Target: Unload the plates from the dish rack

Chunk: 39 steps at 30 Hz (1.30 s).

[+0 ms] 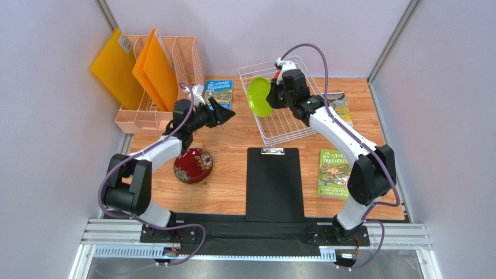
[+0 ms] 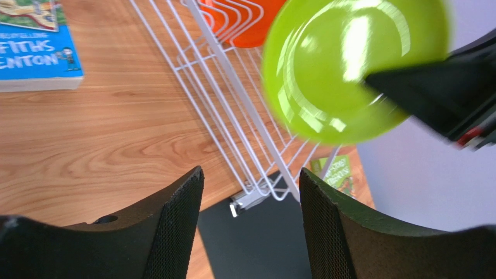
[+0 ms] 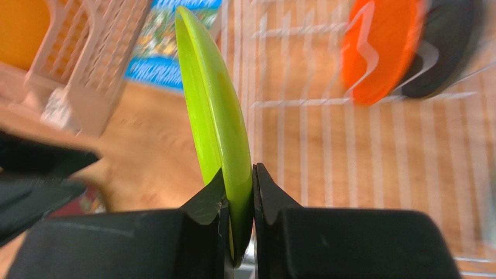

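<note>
Slippage is your first worry. Your right pincer (image 3: 240, 189) pinches the green plate (image 3: 212, 116) by a narrow bite of rim only. The plate stands on edge in the air over the left side of the rack (image 1: 288, 125). With so little of it held, a sharp swing or a sudden stop could let it pivot in the jaws or drop out. A fall from there would likely hit the rack wires or the worktop (image 1: 233, 148).

Your left pincer (image 1: 224, 110) is spread wide, holds nothing, and points toward the plate from near by. If you mean to pass the plate across, close only once the rim sits squarely between the pads. Let go on the right too soon and nobody has it. If no pass is meant, the two arms are near enough to knock each other.

Watch the plate's lower edge as well: should it hook a wire, the light rack could drag or tip. That would upset the orange plate (image 3: 378, 52) and the dark plate (image 3: 451, 43) standing in it. When setting down, stay off the red bowl (image 1: 192, 165) on the worktop.
</note>
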Available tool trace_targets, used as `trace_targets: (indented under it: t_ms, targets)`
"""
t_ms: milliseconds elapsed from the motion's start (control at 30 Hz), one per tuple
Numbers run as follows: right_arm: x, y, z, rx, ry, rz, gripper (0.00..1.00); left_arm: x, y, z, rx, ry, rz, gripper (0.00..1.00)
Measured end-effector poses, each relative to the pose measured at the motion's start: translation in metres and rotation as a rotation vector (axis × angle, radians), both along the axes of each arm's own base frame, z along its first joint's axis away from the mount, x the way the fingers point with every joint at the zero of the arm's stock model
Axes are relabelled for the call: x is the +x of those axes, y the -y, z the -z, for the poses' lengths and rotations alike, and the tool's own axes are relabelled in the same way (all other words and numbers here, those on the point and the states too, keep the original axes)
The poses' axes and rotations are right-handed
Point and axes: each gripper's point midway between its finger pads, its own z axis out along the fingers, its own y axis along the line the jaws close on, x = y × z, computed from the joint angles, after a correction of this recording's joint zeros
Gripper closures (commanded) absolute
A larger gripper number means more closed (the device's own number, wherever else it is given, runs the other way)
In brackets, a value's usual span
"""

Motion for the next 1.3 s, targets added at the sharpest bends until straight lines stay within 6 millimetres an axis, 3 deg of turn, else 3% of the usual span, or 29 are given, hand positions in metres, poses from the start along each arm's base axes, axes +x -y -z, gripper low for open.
trace_targets:
  t_ms: [200,333,500,900,1133,1300]
  targets:
    - [-0.047,-0.036,0.053,0.168,-0.219,-0.165,1.0,0.005,0.016,-0.012,-0.123,0.022,0.053,0.32]
    - [-0.062,-0.051,0.06,0.256,-0.269,-0.221,1.0,0.007,0.024,-0.016,-0.18,0.033,0.08,0.32]
    - [-0.067,-0.057,0.048,0.323,-0.253,-0.238,1.0,0.004,0.029,-0.014,-0.215,0.035,0.102,0.32]
    - [-0.07,-0.042,0.036,0.333,-0.206,-0.183,1.0,-0.013,0.021,-0.019,-0.222,0.074,0.068,0.32]
    - [-0.073,-0.04,0.006,0.377,-0.134,-0.196,1.0,-0.011,0.015,-0.015,-0.209,0.067,0.03,0.32]
    - [-0.077,-0.051,-0.006,0.448,-0.131,-0.248,1.0,-0.01,0.016,-0.013,-0.213,0.06,0.034,0.32]
